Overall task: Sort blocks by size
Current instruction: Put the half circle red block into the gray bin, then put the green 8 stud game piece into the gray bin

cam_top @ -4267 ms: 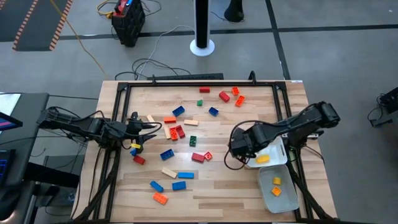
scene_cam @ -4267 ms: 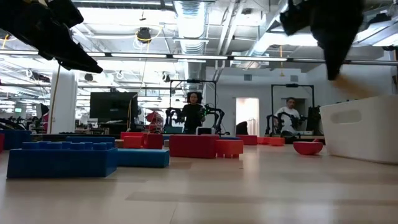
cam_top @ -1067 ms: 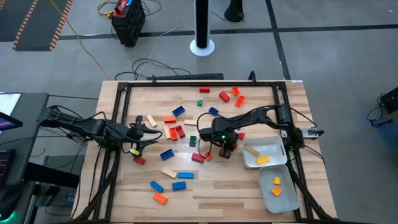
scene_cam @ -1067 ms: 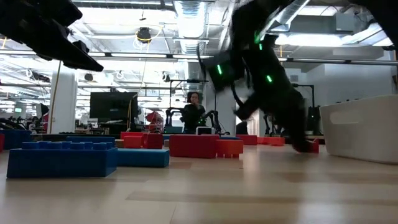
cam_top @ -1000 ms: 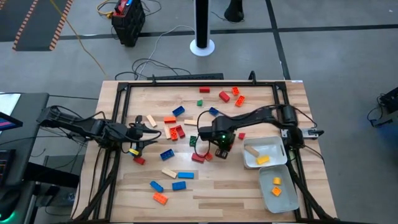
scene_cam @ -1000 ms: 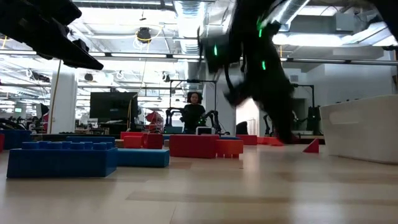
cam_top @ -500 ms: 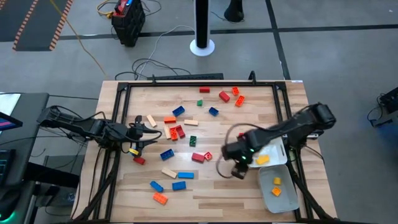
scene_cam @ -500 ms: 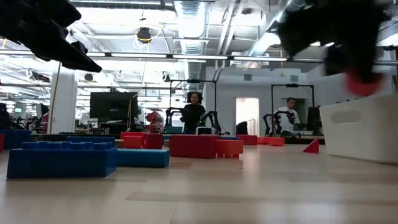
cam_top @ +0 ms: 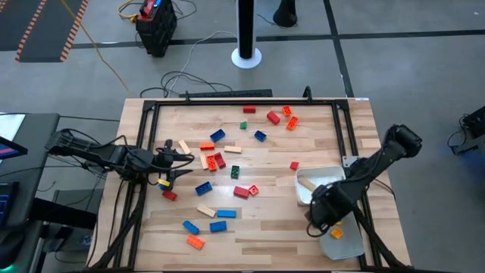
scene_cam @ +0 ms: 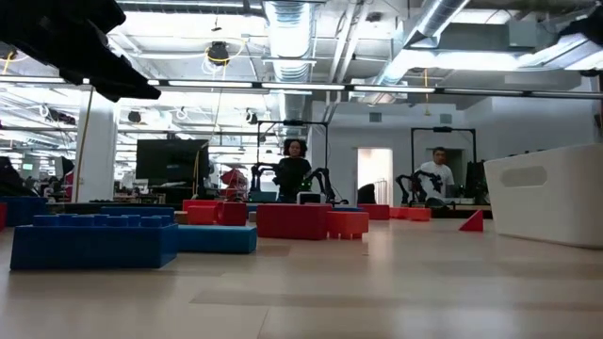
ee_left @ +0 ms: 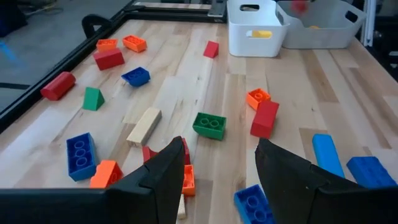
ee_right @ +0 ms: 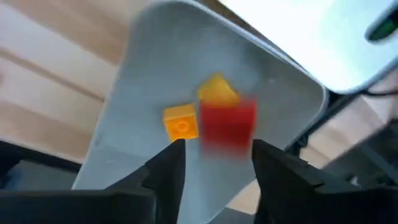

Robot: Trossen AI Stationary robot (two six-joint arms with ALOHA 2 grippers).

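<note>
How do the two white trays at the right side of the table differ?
The near tray holds small squarish blocks, orange and yellow; the far tray holds oblong ones, tan and yellow. The right gripper is above the near tray with open fingers, a red block beneath it; the right arm hangs over part of the far tray. Both are white, rectangular and adjacent.

Both arms are dark, nearly black, built of rounded jointed segments. The left arm [cam_top: 98, 155], at the left of the high view, is slim, with thin black cables looping along it and a small yellow spot near its gripper [cam_top: 176, 163]. The right arm [cam_top: 371, 167], at the lower right, ends in a bulkier black wrist (a rounded knob marks its elbow). Each wrist view shows two matte black, broad, angular fingers [ee_left: 165, 180] at the bottom edge.
</note>
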